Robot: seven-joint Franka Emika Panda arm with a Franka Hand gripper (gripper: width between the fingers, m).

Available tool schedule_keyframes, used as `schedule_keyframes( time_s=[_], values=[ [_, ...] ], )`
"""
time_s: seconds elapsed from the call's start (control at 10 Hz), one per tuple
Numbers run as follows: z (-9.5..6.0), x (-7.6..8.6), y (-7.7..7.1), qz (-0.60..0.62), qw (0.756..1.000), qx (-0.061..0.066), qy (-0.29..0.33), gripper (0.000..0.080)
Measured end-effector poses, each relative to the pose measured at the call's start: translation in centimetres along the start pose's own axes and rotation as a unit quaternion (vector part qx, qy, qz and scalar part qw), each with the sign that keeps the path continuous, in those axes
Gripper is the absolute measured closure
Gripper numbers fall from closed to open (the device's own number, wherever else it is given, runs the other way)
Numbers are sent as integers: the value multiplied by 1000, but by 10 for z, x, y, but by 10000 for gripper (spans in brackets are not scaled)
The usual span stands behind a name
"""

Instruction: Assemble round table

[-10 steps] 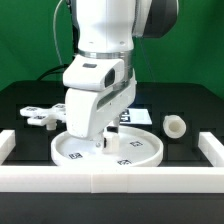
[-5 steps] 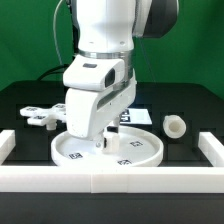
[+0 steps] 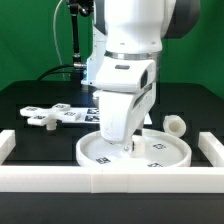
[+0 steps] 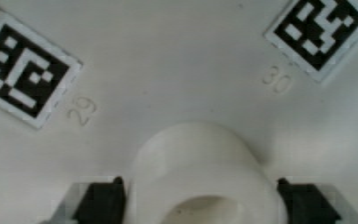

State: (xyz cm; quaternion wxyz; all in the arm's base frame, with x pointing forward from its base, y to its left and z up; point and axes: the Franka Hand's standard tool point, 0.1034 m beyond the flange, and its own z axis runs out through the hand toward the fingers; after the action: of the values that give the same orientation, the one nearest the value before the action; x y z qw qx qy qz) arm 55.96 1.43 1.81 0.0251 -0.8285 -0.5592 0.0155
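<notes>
The large rimmed round disc (image 3: 160,152) lies flat on the black table at the front, toward the exterior view's right. My gripper (image 3: 128,146) reaches down into its middle. In the wrist view my two black fingertips (image 4: 101,200) stand on either side of the disc's raised white centre hub (image 4: 197,165), with tags on the disc face (image 4: 25,68) beyond it. The jaws are closed around the hub. The short cylindrical leg (image 3: 175,126) lies just behind the disc's right rim. The cross-shaped foot (image 3: 45,117) lies at the left.
White border bars run along the front (image 3: 110,181) and stand at the left (image 3: 8,145) and right (image 3: 212,148). The marker board (image 3: 84,113) lies behind the disc, partly hidden by my arm.
My arm and the disc have shifted together toward the exterior view's right; the disc's rim now lies close to the leg. The foot and leg have not moved.
</notes>
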Motion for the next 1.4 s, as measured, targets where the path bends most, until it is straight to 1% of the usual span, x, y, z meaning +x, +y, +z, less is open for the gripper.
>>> schedule_keyframes(
  time_s=[0.2,0.4,0.7,0.8,0.9,1.0,1.1,1.2,1.4],
  values=[
    [0,14,-1,-5,1000,-2,1,392],
    [0,19,-3,-8,1000,-3,1,392],
    [0,23,-4,-8,1000,-3,1,392],
    [0,23,-4,-8,1000,-3,1,369],
    [0,22,-4,-8,1000,-3,1,369],
    [0,22,-4,-8,1000,-3,1,203],
    [0,22,-4,-8,1000,-3,1,166],
    [-5,21,-7,9,1000,-5,1,155],
    [-22,16,-22,62,998,-8,-1,155]
  ],
)
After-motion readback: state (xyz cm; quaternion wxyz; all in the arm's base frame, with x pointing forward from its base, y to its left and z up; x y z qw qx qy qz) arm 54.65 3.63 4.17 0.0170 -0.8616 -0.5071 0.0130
